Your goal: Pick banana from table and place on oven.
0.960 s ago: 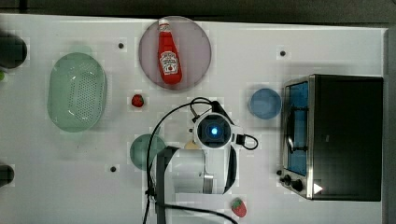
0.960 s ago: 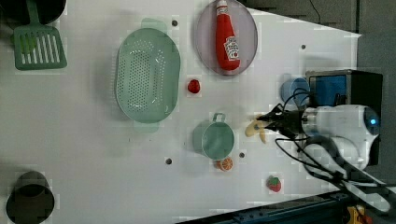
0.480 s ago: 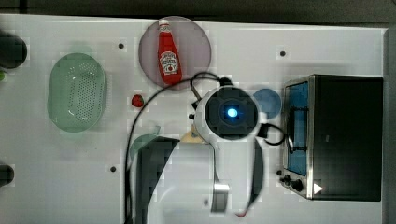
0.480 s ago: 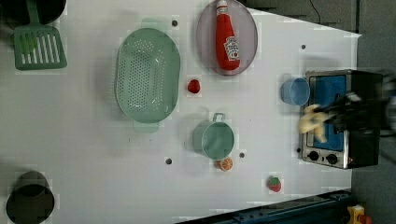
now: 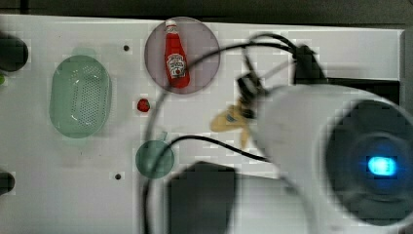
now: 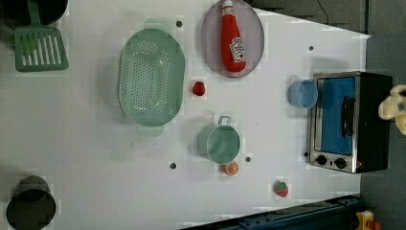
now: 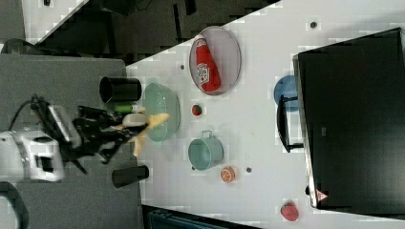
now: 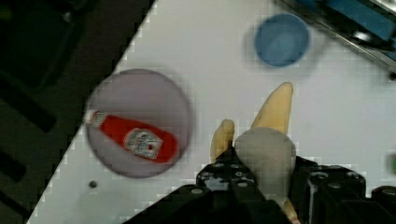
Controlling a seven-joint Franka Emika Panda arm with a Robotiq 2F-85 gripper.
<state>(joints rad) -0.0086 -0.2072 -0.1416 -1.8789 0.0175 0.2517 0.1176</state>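
Observation:
My gripper [image 7: 128,130] is shut on the banana [image 7: 144,125], a pale-yellow toy with cream peel flaps, and holds it high above the table [image 6: 95,158]. In the left view the banana [image 6: 394,108] hangs at the right edge, just beyond the oven's black top. The oven [image 6: 349,122] has a silver front and a blue glass door. The wrist view has the banana [image 8: 271,116] sticking out past the black fingers [image 8: 224,175]. In the top view the banana [image 5: 228,120] shows beside the big blurred arm, which covers most of the oven [image 5: 370,87].
A ketchup bottle [image 6: 232,39] lies on a purple plate. A green colander [image 6: 151,76], a teal pot [image 6: 219,142], a blue cup [image 6: 302,94], an orange slice [image 6: 231,168], a strawberry [image 6: 281,188] and a small red fruit [image 6: 198,88] sit on the table. A green spatula [image 6: 39,45] lies far left.
The arm has risen steeply with the banana and swung toward the oven. In the left view the banana moved from beside the pot to past the oven's right side.

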